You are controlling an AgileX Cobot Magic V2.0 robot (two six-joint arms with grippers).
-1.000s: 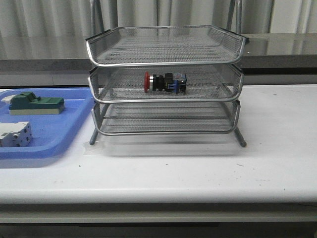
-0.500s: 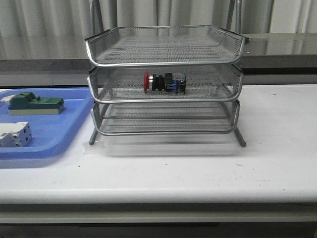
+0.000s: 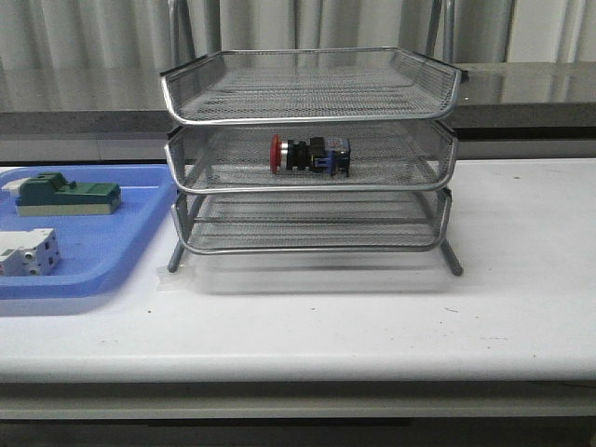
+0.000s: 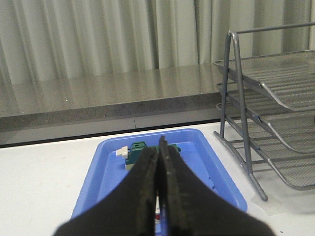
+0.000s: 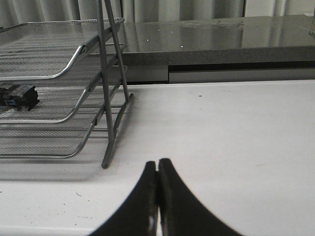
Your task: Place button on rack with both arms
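The button (image 3: 310,155), with red cap, black body and blue rear block, lies on its side in the middle tier of the silver wire rack (image 3: 312,101). In the right wrist view its dark rear end (image 5: 19,97) shows on that tier of the rack (image 5: 74,54). Neither arm appears in the front view. My left gripper (image 4: 158,152) is shut and empty, held above the blue tray, with the rack (image 4: 275,98) off to one side. My right gripper (image 5: 157,164) is shut and empty over bare table, apart from the rack's leg.
A flat blue plastic tray (image 3: 102,261) sits left of the rack, holding a green block (image 3: 65,196) and a white-grey block (image 3: 28,253). The left wrist view shows the same tray (image 4: 221,172) and green block (image 4: 140,147). A grey ledge (image 3: 521,102) runs behind the table.
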